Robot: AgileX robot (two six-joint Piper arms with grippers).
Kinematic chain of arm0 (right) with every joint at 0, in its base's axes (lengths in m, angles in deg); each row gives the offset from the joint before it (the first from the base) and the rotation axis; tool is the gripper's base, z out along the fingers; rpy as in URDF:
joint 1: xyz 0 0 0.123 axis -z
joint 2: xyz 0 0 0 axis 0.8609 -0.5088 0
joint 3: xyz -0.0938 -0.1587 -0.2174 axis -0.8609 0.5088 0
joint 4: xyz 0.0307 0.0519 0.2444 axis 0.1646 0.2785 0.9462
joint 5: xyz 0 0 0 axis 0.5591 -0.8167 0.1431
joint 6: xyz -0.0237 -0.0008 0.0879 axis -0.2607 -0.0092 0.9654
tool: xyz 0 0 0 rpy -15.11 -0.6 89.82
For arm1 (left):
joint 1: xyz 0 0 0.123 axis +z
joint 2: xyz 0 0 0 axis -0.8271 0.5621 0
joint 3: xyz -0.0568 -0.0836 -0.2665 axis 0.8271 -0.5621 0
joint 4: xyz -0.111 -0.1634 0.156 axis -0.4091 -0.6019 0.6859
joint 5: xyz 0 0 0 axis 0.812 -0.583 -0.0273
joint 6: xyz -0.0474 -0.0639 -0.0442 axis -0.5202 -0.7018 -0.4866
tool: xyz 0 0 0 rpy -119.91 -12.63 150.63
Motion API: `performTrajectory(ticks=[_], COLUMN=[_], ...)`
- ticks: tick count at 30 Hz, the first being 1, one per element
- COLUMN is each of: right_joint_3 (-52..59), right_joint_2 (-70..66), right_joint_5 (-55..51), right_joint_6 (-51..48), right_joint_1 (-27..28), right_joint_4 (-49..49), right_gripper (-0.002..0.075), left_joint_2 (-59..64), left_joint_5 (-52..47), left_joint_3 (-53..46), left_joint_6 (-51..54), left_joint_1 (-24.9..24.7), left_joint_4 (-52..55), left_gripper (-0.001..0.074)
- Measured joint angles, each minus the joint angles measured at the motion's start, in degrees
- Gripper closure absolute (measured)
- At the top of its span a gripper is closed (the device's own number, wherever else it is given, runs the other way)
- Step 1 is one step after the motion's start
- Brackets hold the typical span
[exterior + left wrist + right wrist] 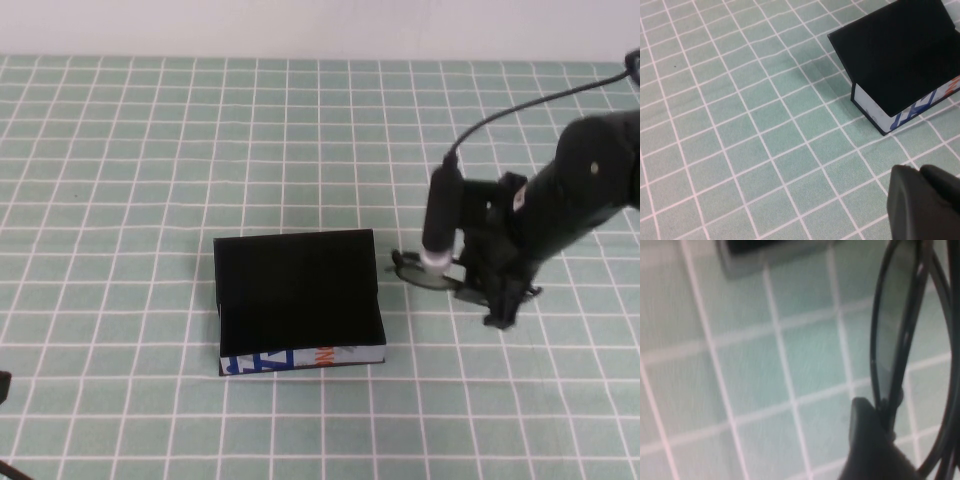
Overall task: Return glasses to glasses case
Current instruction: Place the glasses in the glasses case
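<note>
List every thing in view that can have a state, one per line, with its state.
glasses case: open, lid raised at the back, nothing visible inside.
glasses: folded, held by the right gripper, to the right of the case.
right gripper: shut on the glasses, right of the case.
left gripper: parked at the table's near left, away from the case.

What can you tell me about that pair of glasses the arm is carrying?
The glasses are slim, with a thin black frame, folded arms and greyish clear lenses. The right gripper is shut on them, pinching the frame and holding them off the checked table, just right of the open glasses case, not yet over it. The left gripper is parked far away.
</note>
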State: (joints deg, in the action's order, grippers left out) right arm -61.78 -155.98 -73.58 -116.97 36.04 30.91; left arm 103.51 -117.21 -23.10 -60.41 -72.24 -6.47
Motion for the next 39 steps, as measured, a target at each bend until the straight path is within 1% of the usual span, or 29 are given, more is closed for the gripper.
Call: performTrajectory(ticks=[2, 5, 11, 15, 19, 30, 39], right_joint_3=[-1.5, -4.0, -8.3, -10.0, -11.5, -15.9, -18.3], right_joint_2=[0.0, 0.0, 0.0, -0.6, -2.4, -9.3, -11.0], right_joint_5=[-0.6, -1.5, -3.5, -3.7, -3.9, -3.8, -2.7], right_joint_6=[0.0, 0.0, 0.0, 0.0, 0.0, 0.0, 0.0], right_joint_1=[-0.4, -2.5, -9.5, -14.3, -17.4, -19.6, -20.6], right_joint_4=[1.7, 2.3, 2.5, 0.7, -0.2, -1.0, 0.2], right_gripper=[0.0430, 0.0430, 0.0431, 0.0431, 0.0431, 0.0431, 0.0430], left_joint_2=[0.0, 0.0, 0.0, 0.0, 0.0, 0.0, 0.0], left_joint_5=[0.0, 0.0, 0.0, 0.0, 0.0, 0.0, 0.0], left_joint_3=[0.0, 0.0, 0.0, 0.0, 0.0, 0.0, 0.0], left_joint_6=[0.0, 0.0, 0.0, 0.0, 0.0, 0.0, 0.0], left_joint_1=[0.0, 0.0, 0.0, 0.0, 0.0, 0.0, 0.0], left_joint_4=[0.0, 0.0, 0.0, 0.0, 0.0, 0.0, 0.0], left_gripper=[0.0737, 0.0737, 0.0737, 0.0737, 0.0737, 0.0737, 0.0737])
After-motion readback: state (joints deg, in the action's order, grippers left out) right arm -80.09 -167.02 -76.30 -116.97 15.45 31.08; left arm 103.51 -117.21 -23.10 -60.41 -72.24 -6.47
